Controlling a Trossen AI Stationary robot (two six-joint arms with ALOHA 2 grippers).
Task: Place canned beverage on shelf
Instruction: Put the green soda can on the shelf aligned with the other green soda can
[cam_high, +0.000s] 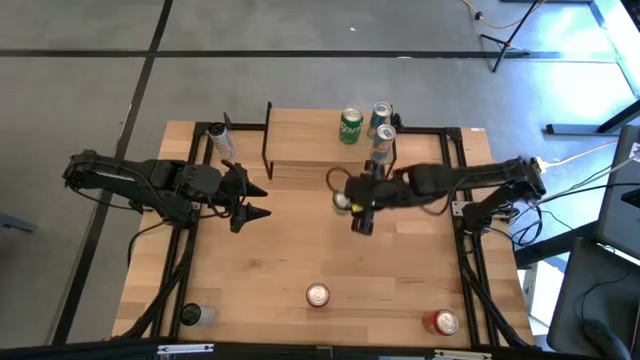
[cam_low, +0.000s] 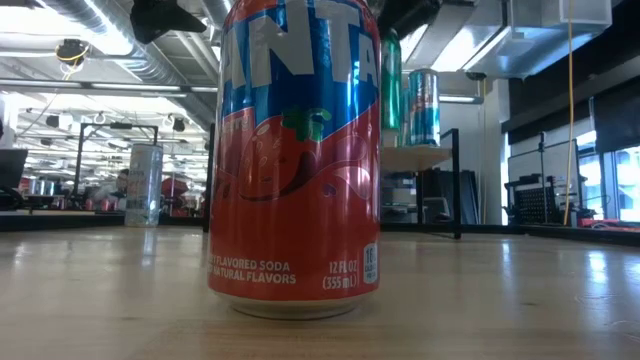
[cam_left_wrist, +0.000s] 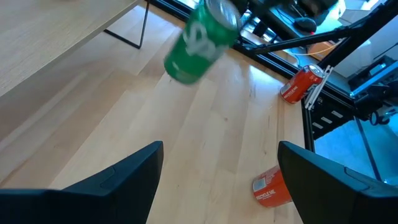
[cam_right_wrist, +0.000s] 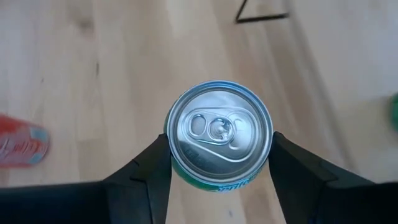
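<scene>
The shelf (cam_high: 310, 140), a light wood plank on black legs, stands at the table's far middle and carries a green can (cam_high: 350, 125) and two silver-blue cans (cam_high: 381, 128). My right gripper (cam_high: 346, 201) is just in front of the shelf, shut on a green soda can (cam_right_wrist: 217, 134). The same can shows in the left wrist view (cam_left_wrist: 200, 38), above the table. My left gripper (cam_high: 262, 200) is open and empty, to the left of that can and in front of the shelf's left end. My right gripper pinches the green can's side wall just below the top rim (cam_right_wrist: 175, 155) between its two fingers (cam_right_wrist: 149, 171), one on each opposite side. The fingers come from above, pointing down. The can hangs with its top up and looks clear of the table.
A red Fanta can (cam_high: 318, 294) stands near the front middle, filling the low view (cam_low: 295, 160). Another red can (cam_high: 443, 321) stands at the front right, a dark can (cam_high: 190, 315) at the front left, and a silver can (cam_high: 218, 135) left of the shelf.
</scene>
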